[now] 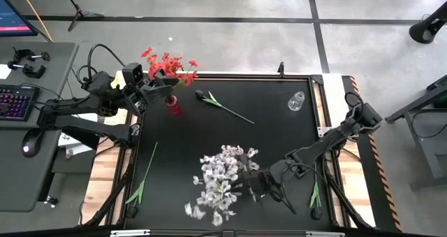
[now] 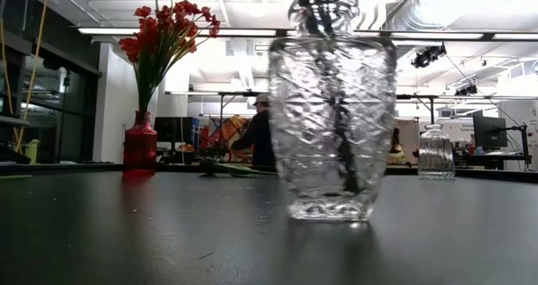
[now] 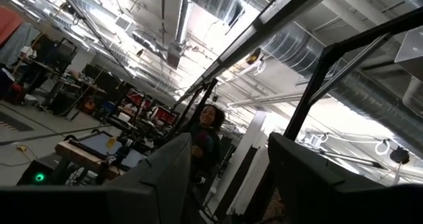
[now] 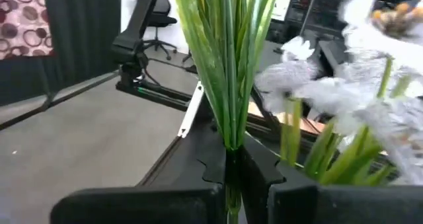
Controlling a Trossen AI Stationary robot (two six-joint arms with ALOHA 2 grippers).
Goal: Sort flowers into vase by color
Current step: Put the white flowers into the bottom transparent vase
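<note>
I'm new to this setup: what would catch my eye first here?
The red flowers standing in a red vase at the table's far left, beside the left hand. Then the white flowers bunched near the front, where the right hand is shut on their green stems.

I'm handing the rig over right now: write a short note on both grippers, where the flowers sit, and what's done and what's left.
Left gripper: at the red flowers in the red vase; jaws unclear.
Right gripper: jaws shut on white flowers, the stems at the near clear vase.
Done: red flowers in the vase.
Left: seat the white ones; three dark flowers lie on the table, and the small clear vase holds nothing. One of the dark flowers lies at the left edge.
</note>
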